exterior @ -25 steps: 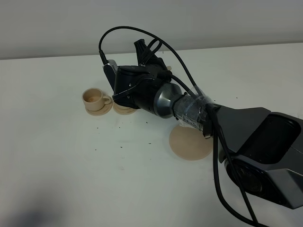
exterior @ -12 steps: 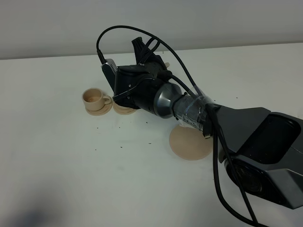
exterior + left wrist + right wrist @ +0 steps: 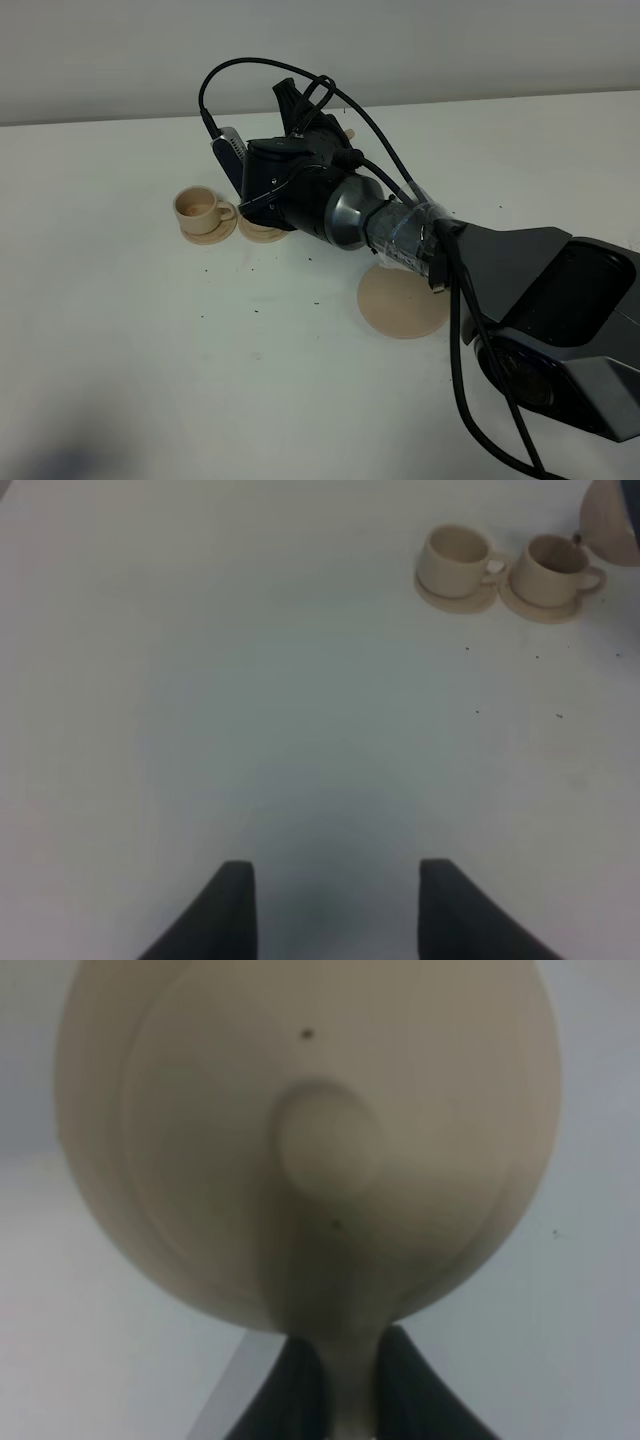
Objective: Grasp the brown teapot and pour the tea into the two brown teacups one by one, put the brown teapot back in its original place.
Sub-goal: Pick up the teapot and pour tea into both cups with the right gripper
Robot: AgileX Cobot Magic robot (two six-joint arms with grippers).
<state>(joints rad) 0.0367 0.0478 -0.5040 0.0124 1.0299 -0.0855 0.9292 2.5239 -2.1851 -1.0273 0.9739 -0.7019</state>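
1. White tabletop, high view: right arm (image 3: pixel 400 235) is reaching across the middle; outer teacup (image 3: pixel 200 207) is standing clear; plate (image 3: pixel 403 300) is lying bare.
2. Left wrist view: left gripper (image 3: pixel 335 910) is hanging empty, fingers spread; brown teapot (image 3: pixel 612 520) is hovering just above inner teacup (image 3: pixel 552 568); cup contents not discernible.
3. Right wrist view: right gripper (image 3: pixel 340 1390) is pinching the handle, fingers closed tight on it. Judgement: pouring is probably under way; return to plate is remaining.

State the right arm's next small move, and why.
Probably tip the tan ceramic teapot slightly more: the right gripper is shut on it, and it hangs beside the nearer tan teacup with no stream visible; the other teacup looks empty.
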